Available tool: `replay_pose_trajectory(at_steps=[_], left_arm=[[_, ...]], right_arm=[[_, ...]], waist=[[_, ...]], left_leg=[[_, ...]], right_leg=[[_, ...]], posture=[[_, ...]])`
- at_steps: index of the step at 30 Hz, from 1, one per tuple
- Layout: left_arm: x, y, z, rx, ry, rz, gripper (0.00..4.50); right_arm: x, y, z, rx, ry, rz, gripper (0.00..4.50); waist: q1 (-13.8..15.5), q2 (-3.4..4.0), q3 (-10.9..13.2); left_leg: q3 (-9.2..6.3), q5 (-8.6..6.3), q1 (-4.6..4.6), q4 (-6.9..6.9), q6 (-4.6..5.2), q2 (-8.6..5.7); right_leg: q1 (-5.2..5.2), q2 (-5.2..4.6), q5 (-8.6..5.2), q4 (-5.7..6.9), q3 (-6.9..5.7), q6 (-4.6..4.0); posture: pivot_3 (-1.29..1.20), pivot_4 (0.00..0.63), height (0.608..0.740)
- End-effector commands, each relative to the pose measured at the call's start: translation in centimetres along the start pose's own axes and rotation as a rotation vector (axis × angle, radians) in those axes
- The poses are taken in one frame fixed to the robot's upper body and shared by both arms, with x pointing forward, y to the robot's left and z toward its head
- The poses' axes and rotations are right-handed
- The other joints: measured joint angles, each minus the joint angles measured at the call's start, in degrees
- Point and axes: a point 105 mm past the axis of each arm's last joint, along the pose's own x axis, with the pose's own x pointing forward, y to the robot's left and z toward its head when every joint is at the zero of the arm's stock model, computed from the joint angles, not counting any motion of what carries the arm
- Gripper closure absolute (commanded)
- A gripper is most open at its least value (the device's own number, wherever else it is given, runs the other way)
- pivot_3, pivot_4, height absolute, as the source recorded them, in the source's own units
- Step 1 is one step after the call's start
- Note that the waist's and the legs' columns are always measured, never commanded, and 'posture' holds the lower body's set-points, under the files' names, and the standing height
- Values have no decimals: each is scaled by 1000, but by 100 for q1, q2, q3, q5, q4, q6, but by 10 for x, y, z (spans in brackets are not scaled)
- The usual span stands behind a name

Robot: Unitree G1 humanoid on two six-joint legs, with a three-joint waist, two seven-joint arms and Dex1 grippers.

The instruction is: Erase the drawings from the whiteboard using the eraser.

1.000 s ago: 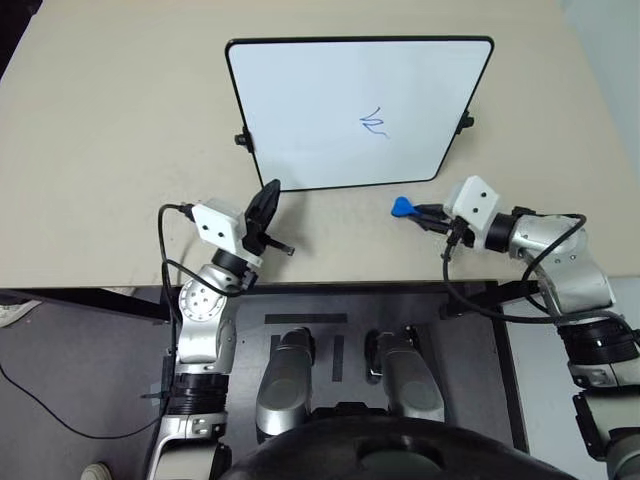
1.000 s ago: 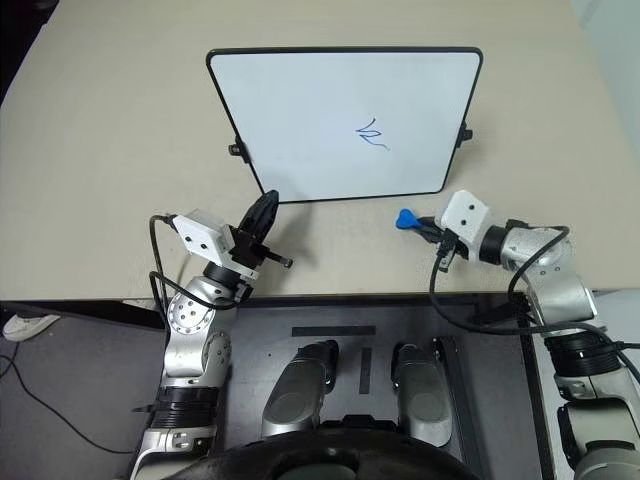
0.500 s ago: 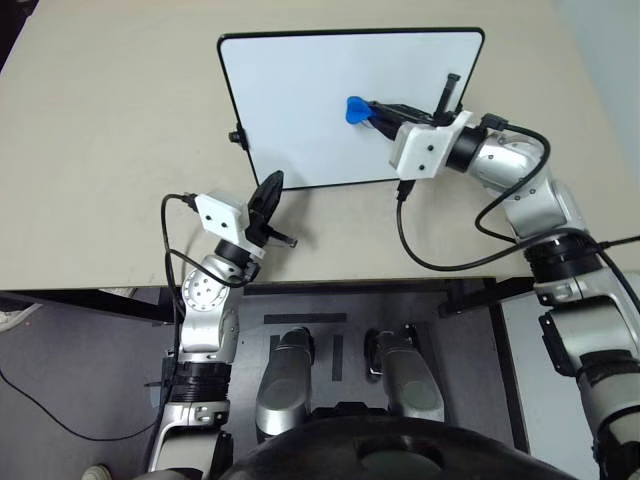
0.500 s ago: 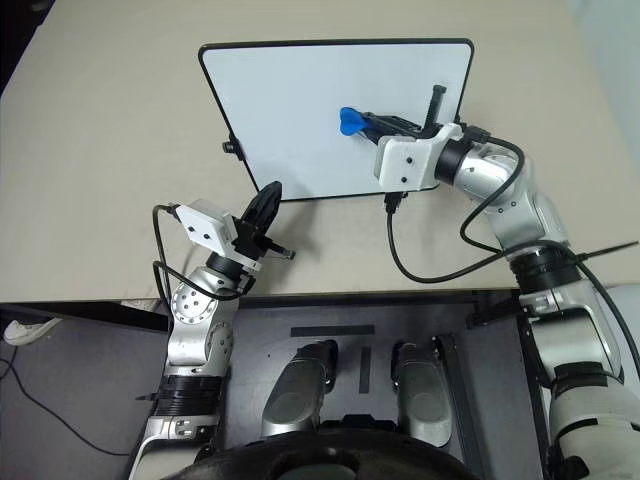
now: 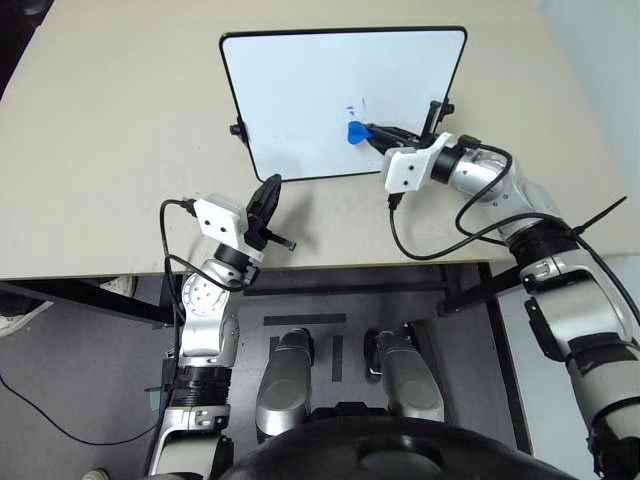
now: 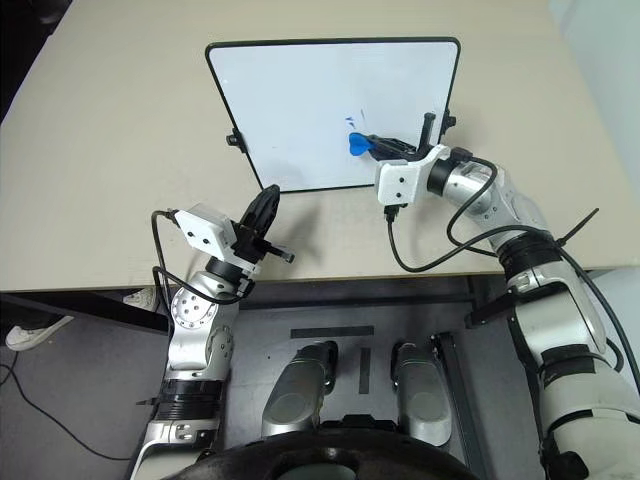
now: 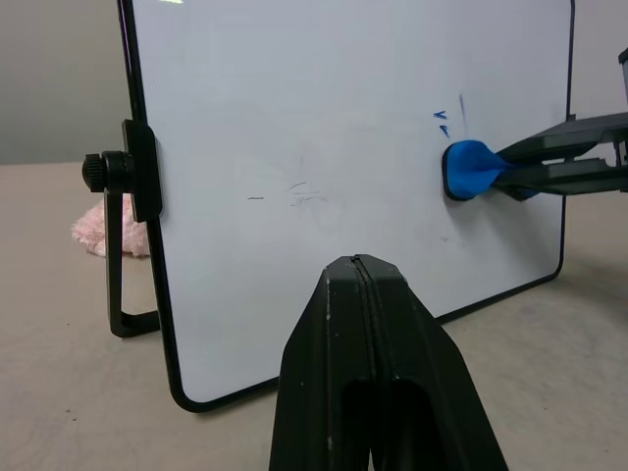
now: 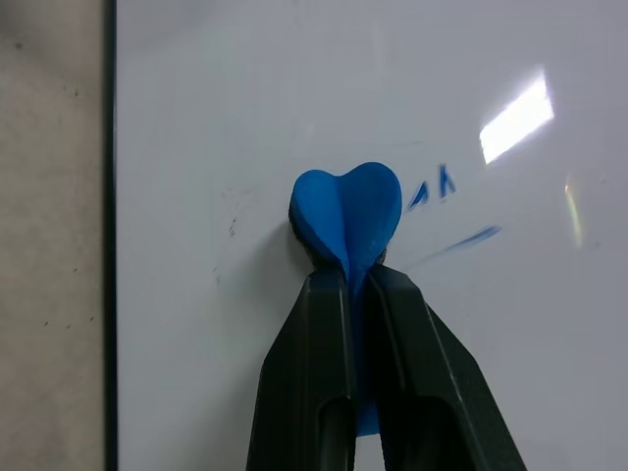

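Since a second ago the right gripper [image 6: 372, 143] has been carried up from the worktop's near right area onto the whiteboard [image 5: 300, 90], and most of the drawings [image 8: 442, 196] are being shown as already wiped, only a few small blue ticks and a short stroke being left. The eraser [image 5: 355, 133] is being held pinched between the right jaws, which are being kept closed tight on it, and it is being pressed against the board's face in its lower right part, just beside the remaining marks. In the right wrist view the leftover ticks are being seen just clear of the blue pad, touching nothing.

The left gripper [image 5: 266, 197] is being held with its jaws fully together and nothing in them, just off the board's near left corner and apart from the frame.

The board is being propped tilted on its stand [image 7: 123, 245] toward the far middle of the worktop [image 5: 110, 150]. For the step in hand, the pad is best being slid flat across the surviving ticks with steady, light pressure, since a hard push is likely to be tipping or sliding the propped board. Short overlapping passes are being favoured, and the pad's broad face, not its edge, is best being kept on the surface so that no streaks are being left.
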Motion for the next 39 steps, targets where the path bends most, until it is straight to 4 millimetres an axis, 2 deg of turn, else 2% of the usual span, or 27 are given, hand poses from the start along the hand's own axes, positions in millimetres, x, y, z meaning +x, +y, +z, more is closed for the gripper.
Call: replay_pose_trajectory(at_steps=[1,5,9,15,17,19,23,29,35,39], left_arm=[[4,0,12,26,-48,-6,4500],[5,0,12,23,-49,-10,4500],[6,-1,11,19,-49,-13,4500],[7,-3,11,15,-51,-17,4500],[7,-3,11,15,-52,-17,4500],[7,-3,11,14,-53,-17,4500],[8,-3,11,14,-55,-16,4500],[8,-2,11,16,-56,-14,4500],[9,-2,11,15,-57,-17,4500],[8,-2,11,16,-55,-17,4500]], right_arm=[[2,-30,3,-47,-9,-104,4492],[0,-49,10,-87,-44,-187,4492],[-1,-69,29,-126,-120,-260,4492],[1,-82,44,-151,-164,-293,4492],[2,-81,47,-144,-171,-284,4492],[5,-73,47,-127,-175,-254,4492],[12,-38,42,-74,-162,-130,4492],[14,-12,38,-41,-146,-42,4492],[14,-6,34,-42,-125,-15,4492],[13,-19,35,-55,-124,-77,4492]], waist=[[0,0,0],[-3,0,0],[-9,0,0],[-22,-1,-1],[-22,-1,-1],[-34,-2,-1],[-70,-4,-3],[-73,-4,-3],[-70,-4,-3],[-70,-4,-3]], left_leg=[[0,0,-4,0,0,0],[2,1,-28,0,-1,0],[3,13,-43,0,-5,1],[5,29,-42,0,-11,6],[5,38,-42,2,-19,6],[6,37,-44,3,-22,6],[6,35,-42,3,-17,6],[3,20,-42,3,-39,6],[3,20,-43,3,-39,7],[3,22,-42,3,-38,7]], right_leg=[[-2,0,0,-3,1,0],[-26,-1,5,-5,3,-8],[-55,-1,34,0,2,-32],[-66,0,50,2,-3,-20],[-66,0,79,1,-3,-49],[-73,0,73,-4,-2,-40],[-78,1,56,-7,0,-30],[-78,2,65,-4,0,-45],[-78,1,70,-5,1,-53],[-77,1,70,-4,1,-53]], posture=[[0,150,740],[0,150,740],[0,150,740],[0,150,740],[0,150,740],[0,150,740],[0,150,740],[0,150,740],[0,150,740],[0,150,740]])
